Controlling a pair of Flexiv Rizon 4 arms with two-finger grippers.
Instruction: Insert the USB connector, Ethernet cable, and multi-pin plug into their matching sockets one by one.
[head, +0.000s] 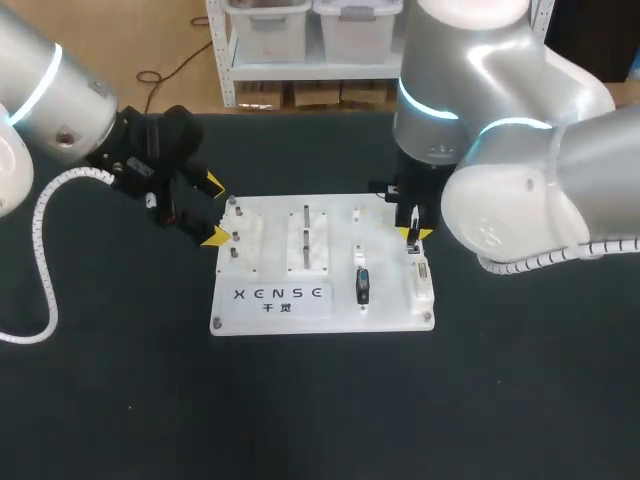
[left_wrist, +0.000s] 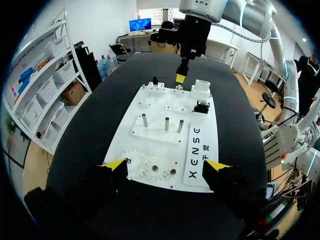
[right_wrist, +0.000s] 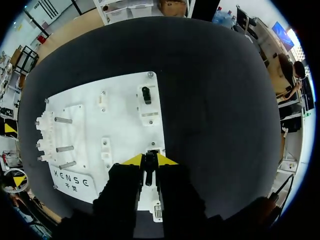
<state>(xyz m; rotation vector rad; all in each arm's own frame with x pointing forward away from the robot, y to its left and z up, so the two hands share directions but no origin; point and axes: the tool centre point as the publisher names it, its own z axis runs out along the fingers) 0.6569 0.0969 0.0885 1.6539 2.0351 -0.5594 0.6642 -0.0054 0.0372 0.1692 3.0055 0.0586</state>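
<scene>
Right gripper (right_wrist: 149, 161) clenched on a small dark plug (right_wrist: 149, 172) over the right side of the white board (head: 290, 305); left gripper (head: 214, 210) released.
The plug sits between the yellow tips, down at the board near its right edge, close to the white multi-pin connector (head: 421, 277); which plug it is, can't tell. A black connector (head: 362, 285) stands on the board, middle-right. The left gripper hangs at the board's left edge, fingers wide apart, beside the metal pegs (head: 233, 225). The board lies on the black table (head: 120, 400).
</scene>
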